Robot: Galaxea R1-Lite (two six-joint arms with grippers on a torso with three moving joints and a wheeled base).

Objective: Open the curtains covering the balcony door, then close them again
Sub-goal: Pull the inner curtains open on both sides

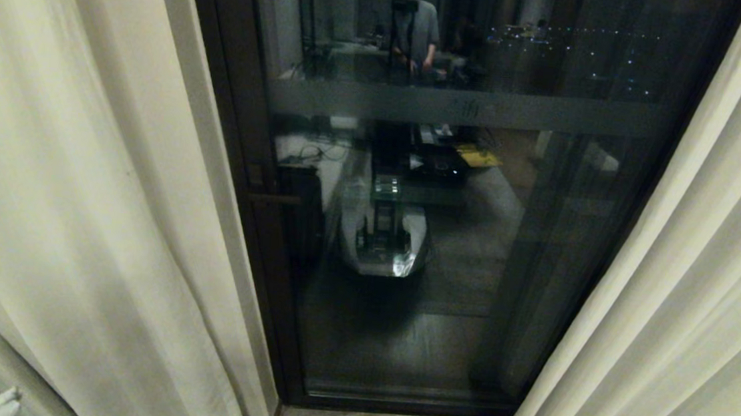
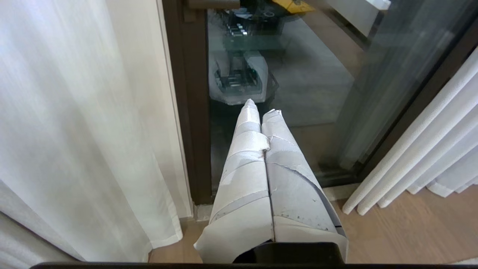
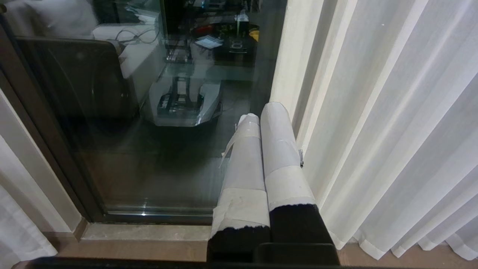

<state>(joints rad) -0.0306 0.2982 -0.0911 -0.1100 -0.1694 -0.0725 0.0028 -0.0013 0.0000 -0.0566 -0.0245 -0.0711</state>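
Hanging pulled back to both sides, the curtains [image 1: 45, 173] leave the balcony door [image 1: 435, 240] bare in the middle, so the opening part looks done and the closing part is left. One panel hangs at the left of the glass and one at the right. The left gripper [image 2: 261, 111] points at the door's glass with its taped fingers pressed together, holding nothing. The right gripper [image 3: 263, 114] sits just beside the right panel, also pressed together and holding nothing.
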